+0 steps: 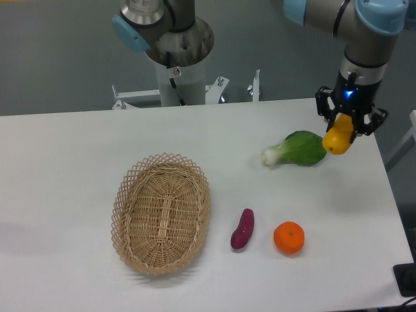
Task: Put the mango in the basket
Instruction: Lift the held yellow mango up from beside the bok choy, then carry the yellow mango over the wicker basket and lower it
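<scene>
The yellow-orange mango (338, 141) hangs high above the table at the far right, held between the black fingers of my gripper (345, 129), which is shut on it. Its upper part is hidden by the fingers. The oval woven wicker basket (130, 195) lies on the table at the left-centre, with nothing inside it. The gripper and the mango are well to the right of the basket and farther back.
A green leafy vegetable with a white stem (298, 149) lies just left of the mango. A purple sweet potato (242, 229) and a round orange (288, 237) lie right of the basket. The table's right edge is near the gripper. The robot base (179, 58) stands behind.
</scene>
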